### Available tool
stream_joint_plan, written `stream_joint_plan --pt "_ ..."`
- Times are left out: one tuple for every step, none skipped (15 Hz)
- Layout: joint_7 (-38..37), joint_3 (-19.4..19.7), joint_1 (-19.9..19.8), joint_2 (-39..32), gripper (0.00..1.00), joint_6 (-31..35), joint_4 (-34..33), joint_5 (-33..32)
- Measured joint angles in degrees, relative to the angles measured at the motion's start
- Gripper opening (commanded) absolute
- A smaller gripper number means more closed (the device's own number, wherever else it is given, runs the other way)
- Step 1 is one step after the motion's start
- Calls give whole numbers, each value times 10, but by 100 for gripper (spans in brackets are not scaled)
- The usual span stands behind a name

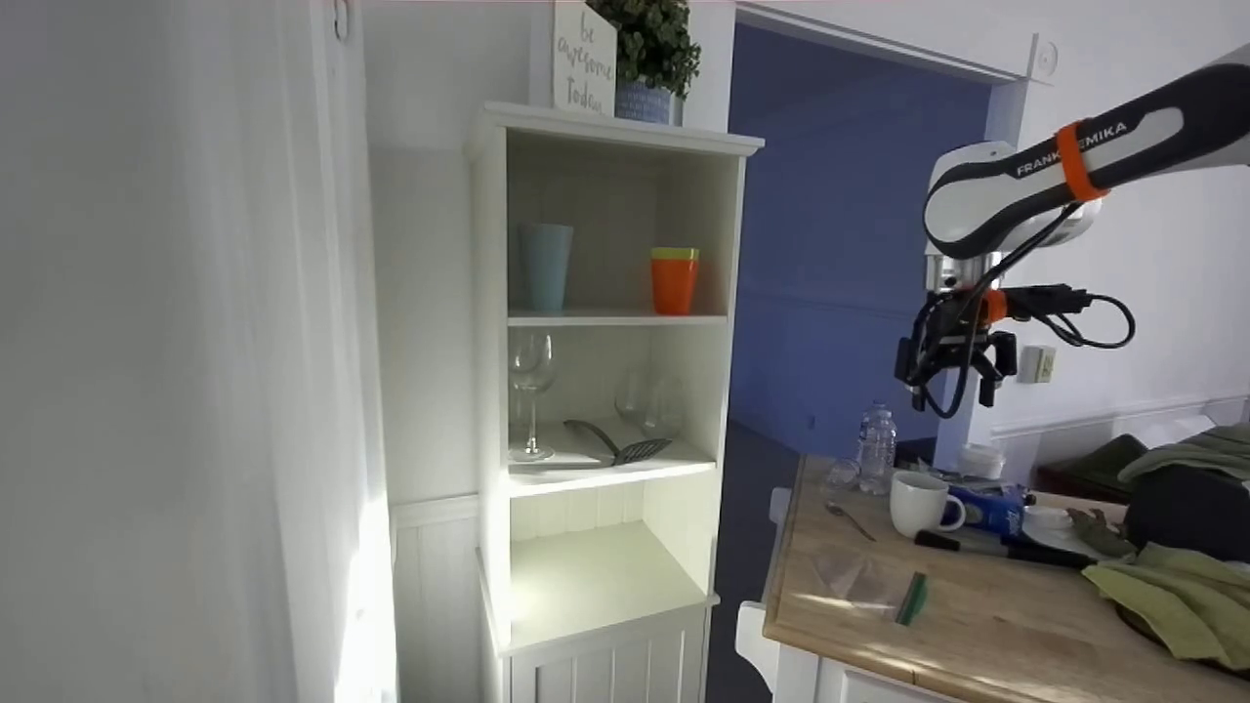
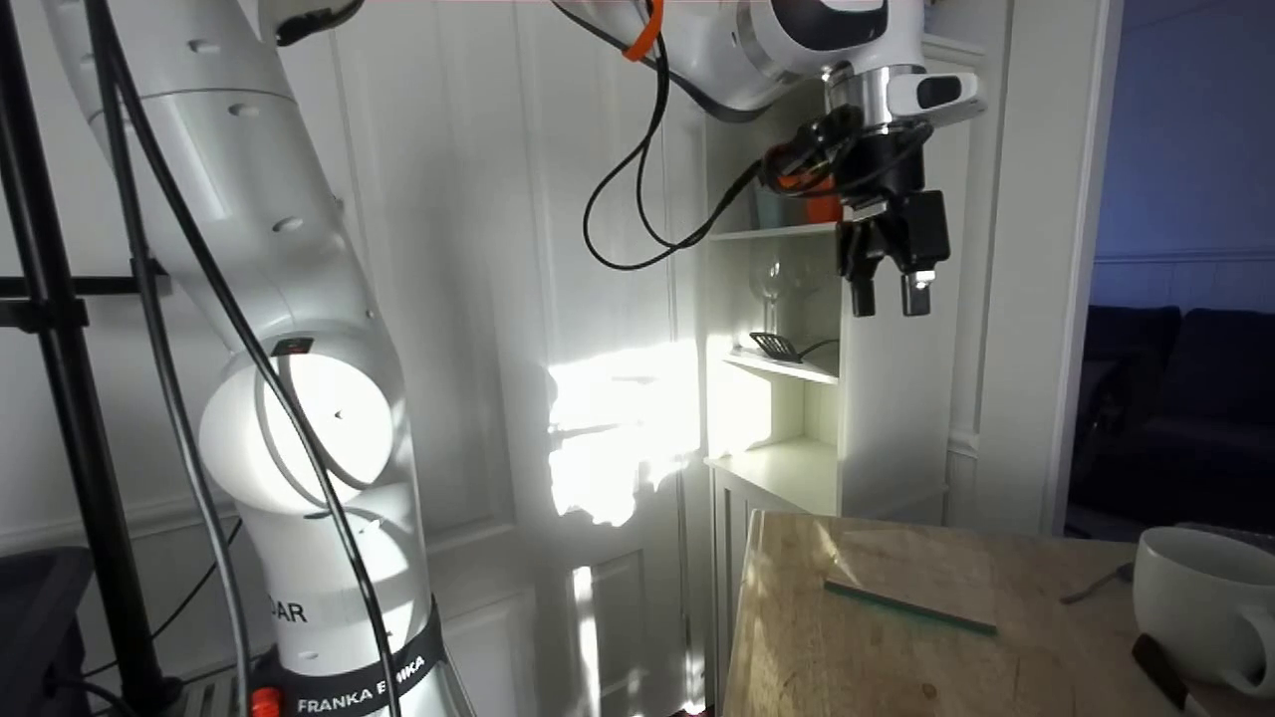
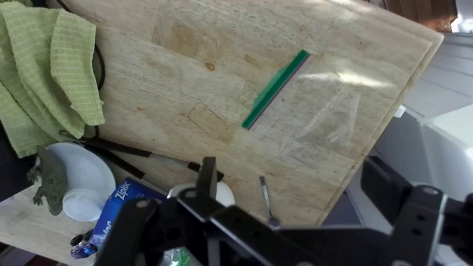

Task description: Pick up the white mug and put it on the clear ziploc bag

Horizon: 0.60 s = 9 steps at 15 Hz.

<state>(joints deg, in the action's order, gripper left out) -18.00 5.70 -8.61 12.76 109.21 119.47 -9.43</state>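
Observation:
The white mug [image 1: 918,505] stands upright on the wooden table, its handle to the right in that exterior view. It is also at the right edge of an exterior view [image 2: 1185,602]. In the wrist view the mug [image 3: 224,194] is mostly hidden behind a gripper finger. The clear ziploc bag [image 1: 859,584] lies flat near the table corner, with a green zip strip; it also shows in the wrist view [image 3: 317,114]. My gripper [image 1: 952,395] is open and empty, high above the table. Its spread fingers also show in an exterior view [image 2: 890,299] and the wrist view [image 3: 292,166].
A spoon [image 3: 266,199] and a black-handled utensil [image 1: 1006,550] lie by the mug. A blue Ziploc box [image 1: 986,510], water bottle [image 1: 877,449], white plate [image 3: 88,166] and green towel [image 3: 40,70] are on the table. A white shelf [image 1: 610,576] with glasses stands beyond the table.

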Motion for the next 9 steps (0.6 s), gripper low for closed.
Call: stream_joint_plan --pt "11 10 -4 -7 100 9 -3 0" --pt "27 20 -7 -16 100 10 -10 7" --pt "48 31 -10 -27 100 10 -19 21" --pt "71 42 -12 -39 100 8 -29 39" --pt "102 53 -13 -54 100 8 -41 60" --pt "136 63 -14 -68 100 8 -54 79" --pt "175 72 -16 -85 100 8 -69 100" --pt "210 79 -19 -103 100 8 -84 117" --pt "234 84 -23 -121 100 8 -101 124"
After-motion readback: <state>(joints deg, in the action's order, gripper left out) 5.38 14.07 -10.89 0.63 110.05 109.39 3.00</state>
